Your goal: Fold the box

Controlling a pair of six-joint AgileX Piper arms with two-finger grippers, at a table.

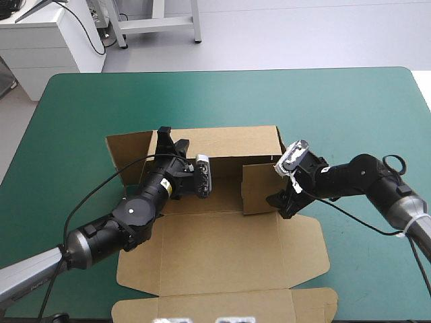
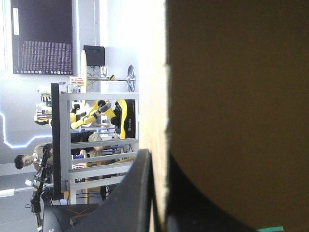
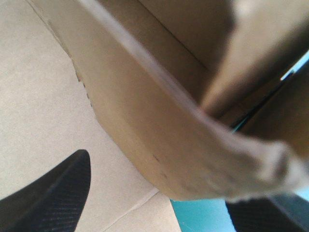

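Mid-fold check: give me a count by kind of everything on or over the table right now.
Brown box: 1
Grippers: 2 (left gripper, right gripper)
Total: 3

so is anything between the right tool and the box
Nothing visible does. The right tool is open with a raised wall of the box directly ahead; the left tool is shut on the back wall.

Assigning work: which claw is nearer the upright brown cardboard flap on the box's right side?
Right. The right claw straddles that flap; the left claw grips the box's back wall.
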